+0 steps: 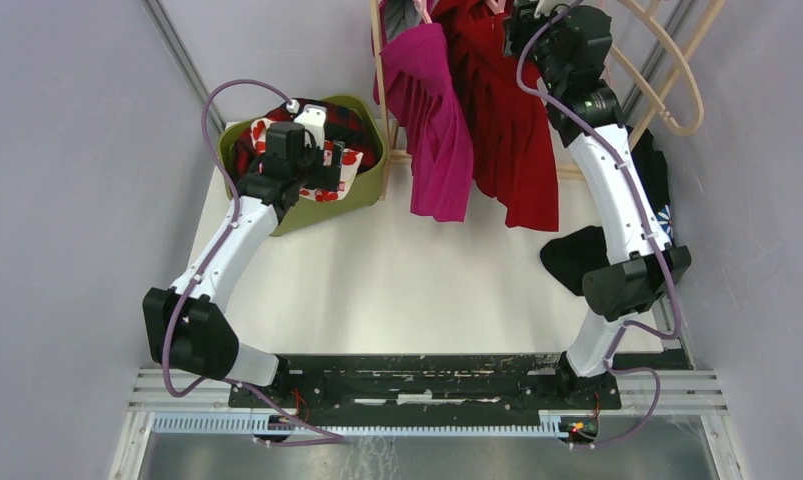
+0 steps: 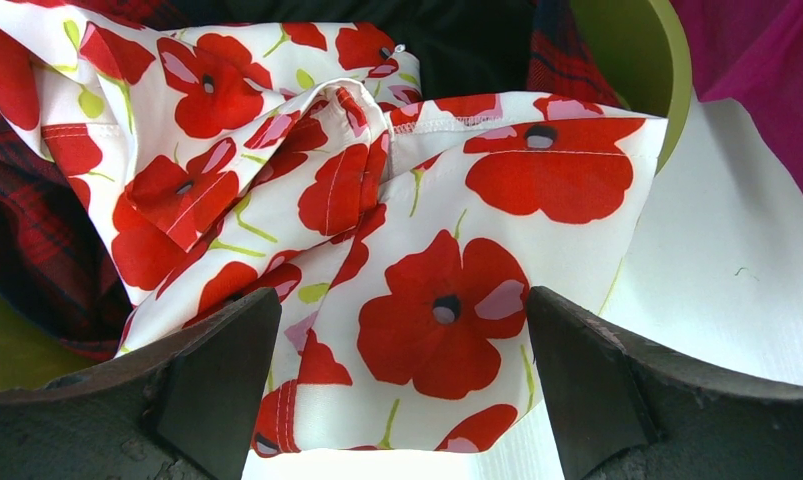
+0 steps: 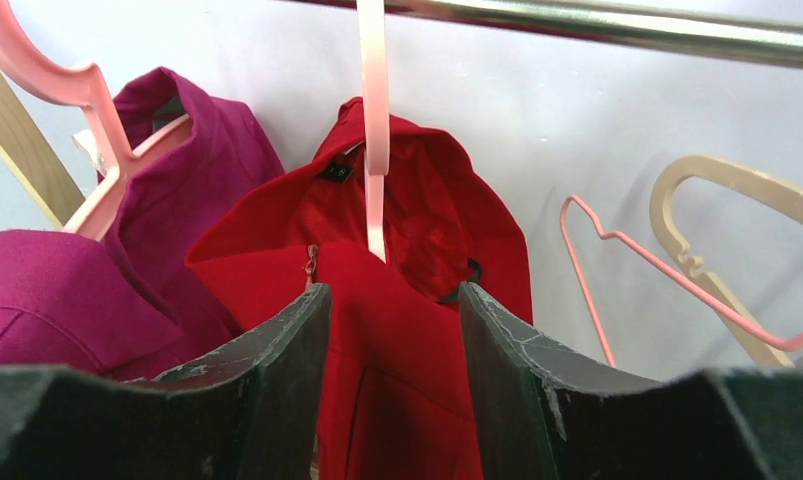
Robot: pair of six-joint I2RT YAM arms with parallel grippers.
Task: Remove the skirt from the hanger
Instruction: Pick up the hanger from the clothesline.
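A red skirt hangs on a pale pink hanger from the metal rail. My right gripper is raised to the rail. In the right wrist view its jaws are partly open, one on each side of the red skirt's upper part, below the waistband. A magenta skirt hangs on a second pink hanger to its left. My left gripper is open and empty over the green basket, just above a white skirt with red poppies.
The basket also holds dark plaid cloth. Empty beige hangers and a thin pink wire hanger hang to the right of the red skirt. A black garment lies on the white table by the right arm.
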